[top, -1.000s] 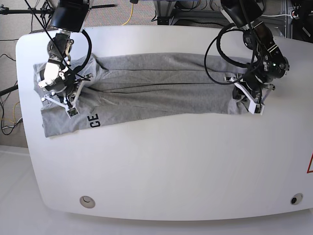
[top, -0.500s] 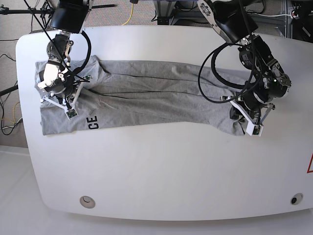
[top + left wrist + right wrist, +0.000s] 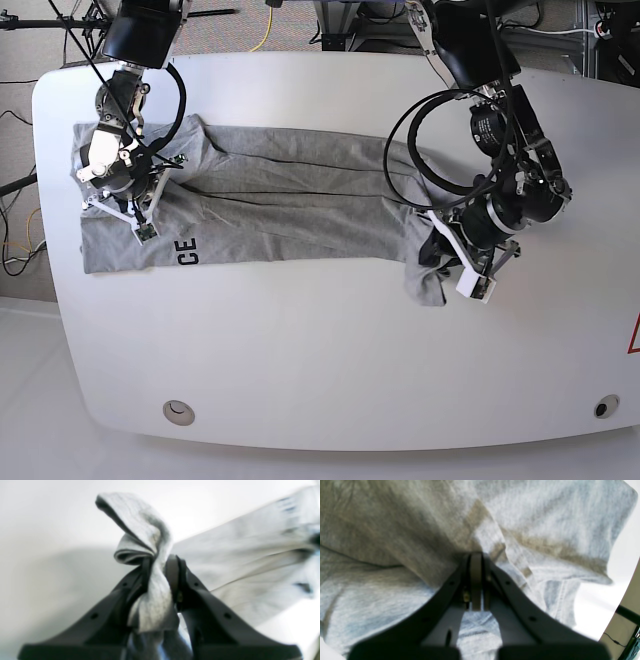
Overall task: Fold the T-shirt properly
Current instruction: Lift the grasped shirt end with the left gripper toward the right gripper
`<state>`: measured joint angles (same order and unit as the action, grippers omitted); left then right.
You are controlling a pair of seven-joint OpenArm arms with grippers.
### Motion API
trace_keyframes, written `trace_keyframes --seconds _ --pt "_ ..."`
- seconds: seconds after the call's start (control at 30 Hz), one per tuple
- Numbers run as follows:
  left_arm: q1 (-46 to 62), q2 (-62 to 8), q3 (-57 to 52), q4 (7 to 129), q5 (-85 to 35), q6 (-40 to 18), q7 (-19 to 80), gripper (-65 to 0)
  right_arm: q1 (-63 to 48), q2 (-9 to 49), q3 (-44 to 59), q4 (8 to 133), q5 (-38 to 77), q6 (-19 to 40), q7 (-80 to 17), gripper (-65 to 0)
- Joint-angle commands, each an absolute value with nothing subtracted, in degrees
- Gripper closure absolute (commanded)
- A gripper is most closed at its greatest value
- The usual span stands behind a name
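Observation:
The light grey T-shirt (image 3: 290,200) lies folded into a long band across the white table (image 3: 330,350), with black letters "CE" at its left end. My left gripper (image 3: 450,272) is shut on the shirt's right end and holds it lifted and curled back toward the middle; the left wrist view shows a bunch of grey cloth (image 3: 152,597) pinched between the fingers (image 3: 172,572). My right gripper (image 3: 135,215) presses on the shirt's left end. In the right wrist view its jaws are closed together on a fold of cloth (image 3: 480,540).
The table's rounded front edge has a round inset (image 3: 178,411) at the left and a dark one (image 3: 604,407) at the right. Cables and stands (image 3: 270,20) lie on the floor behind the table.
My left gripper has carried the shirt's right end leftward and toward the front, so the band is now shorter. The right gripper has stayed on the left end.

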<state>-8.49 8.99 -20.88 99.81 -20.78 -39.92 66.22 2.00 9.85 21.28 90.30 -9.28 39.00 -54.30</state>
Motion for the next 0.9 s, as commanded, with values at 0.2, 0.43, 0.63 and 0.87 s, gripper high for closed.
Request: trace_keyframes --seconds 0.2,0.43,0.63,0.87 --pt "-8.31 9.0 -9.98 98.86 -28.0 -40.0 59.91 -0.3 3.03 10.68 21.41 91.3 -9.54 38.9 -53.93 0.0" --pt "-8.13 9.0 -3.3 93.58 -27.91 -40.0 57.1 -0.3 3.03 10.68 21.41 91.3 -9.54 38.9 -53.93 0.0" --pt "-7.87 9.0 1.45 88.75 -27.82 -40.0 51.91 -0.3 3.03 10.68 21.41 91.3 -9.54 38.9 -53.93 0.0" --pt "-8.75 9.0 7.43 83.3 -27.91 -40.0 45.93 -0.3 3.03 10.68 21.41 91.3 -9.63 38.9 -53.93 0.0"
